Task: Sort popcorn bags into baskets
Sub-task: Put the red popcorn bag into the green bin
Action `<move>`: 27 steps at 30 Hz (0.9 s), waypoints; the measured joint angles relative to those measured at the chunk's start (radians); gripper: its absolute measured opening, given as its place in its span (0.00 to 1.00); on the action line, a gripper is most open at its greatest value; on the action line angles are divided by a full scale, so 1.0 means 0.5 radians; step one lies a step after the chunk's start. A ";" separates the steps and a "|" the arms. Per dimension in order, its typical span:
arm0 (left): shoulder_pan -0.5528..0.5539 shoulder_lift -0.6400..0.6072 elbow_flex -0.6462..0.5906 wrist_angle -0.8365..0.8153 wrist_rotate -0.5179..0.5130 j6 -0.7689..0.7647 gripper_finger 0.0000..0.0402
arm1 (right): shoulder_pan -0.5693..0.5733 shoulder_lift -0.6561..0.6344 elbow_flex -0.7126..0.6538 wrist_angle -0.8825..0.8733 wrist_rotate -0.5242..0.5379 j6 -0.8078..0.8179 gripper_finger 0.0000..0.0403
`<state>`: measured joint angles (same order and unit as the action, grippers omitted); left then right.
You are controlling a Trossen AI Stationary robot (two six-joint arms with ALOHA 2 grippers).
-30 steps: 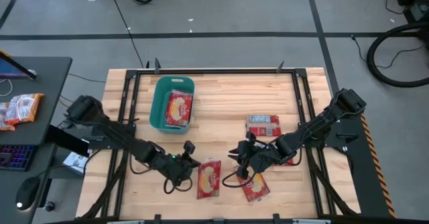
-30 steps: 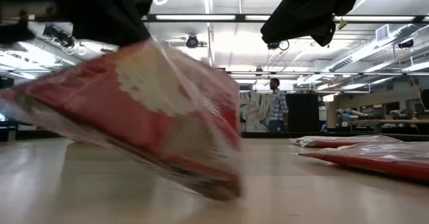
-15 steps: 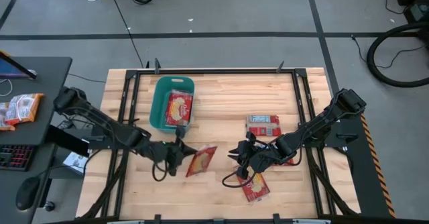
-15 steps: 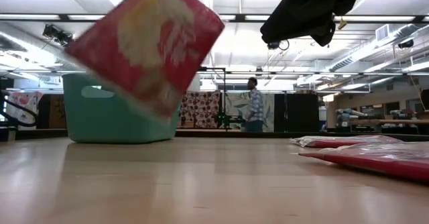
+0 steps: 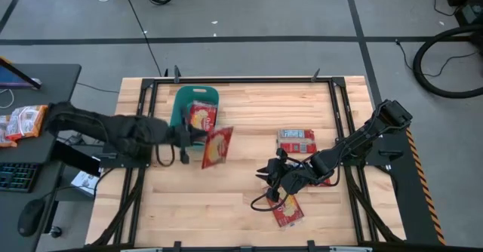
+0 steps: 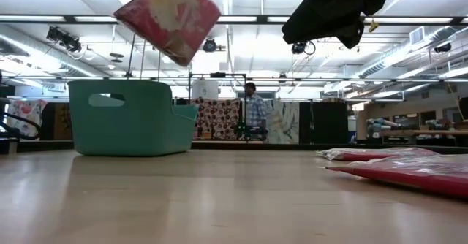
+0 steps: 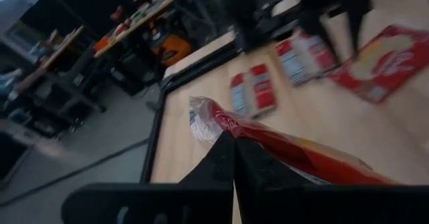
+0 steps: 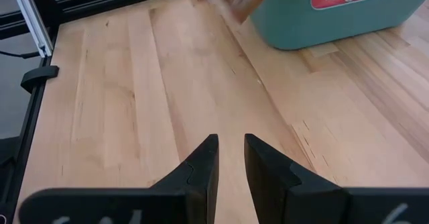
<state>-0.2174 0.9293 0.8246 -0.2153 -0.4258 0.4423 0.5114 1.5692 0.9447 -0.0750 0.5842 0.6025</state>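
My left gripper [image 5: 195, 136] is shut on a red popcorn bag [image 5: 215, 146], which it carries in the air just right of the teal bin [image 5: 181, 120]; the low view shows the bag [image 6: 168, 14] high above the bin [image 6: 131, 116]. One popcorn bag [image 5: 202, 116] lies inside the bin. My right gripper [image 5: 270, 175] hovers open over bare wood at the table's middle right, its fingers [image 8: 208, 158] a narrow gap apart. More bags lie flat on the table [image 5: 296, 140], [image 5: 287, 210]. My left gripper pinches the popcorn bag between its two fingers at one end seam [image 7: 224, 125], coming level from the table's left. The bag is lifted clear of the table and juts out, tilted, beyond the fingers toward the table's right [image 5: 219, 148].
The black frame rails [image 5: 151, 101] run along the table's left and right sides. My right arm [image 5: 355, 142] reaches in from the right edge over a bag. A desk with snack packets [image 5: 23, 121] stands left of the table. A person [image 6: 254, 112] walks in the room behind.
My left gripper has risen from the near middle of the table and swung toward the far left, up to the bin, staying shut on the bag. The bag, which touched the wood a second ago, now hangs clear, high beside the bin.
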 joint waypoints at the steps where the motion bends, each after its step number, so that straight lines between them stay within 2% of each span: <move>1: 0.063 -0.028 0.000 -0.030 0.036 0.002 0.00 | 0.000 0.000 0.000 0.000 0.000 0.000 0.19; 8: 0.486 -0.137 0.000 -0.129 0.270 0.118 0.00 | 0.000 0.000 0.000 0.000 0.001 0.000 0.19; 20: 1.131 -0.138 0.000 -0.222 0.730 0.249 0.00 | 0.000 0.000 0.000 0.000 0.002 -0.005 0.19; 27: 1.469 -0.132 0.000 -0.412 1.028 0.261 0.00 | 0.000 0.000 0.000 0.007 0.001 -0.006 0.19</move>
<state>0.5171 0.8631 0.8246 -0.4214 0.0883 0.5728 0.5114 1.5692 0.9447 -0.0713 0.5846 0.5995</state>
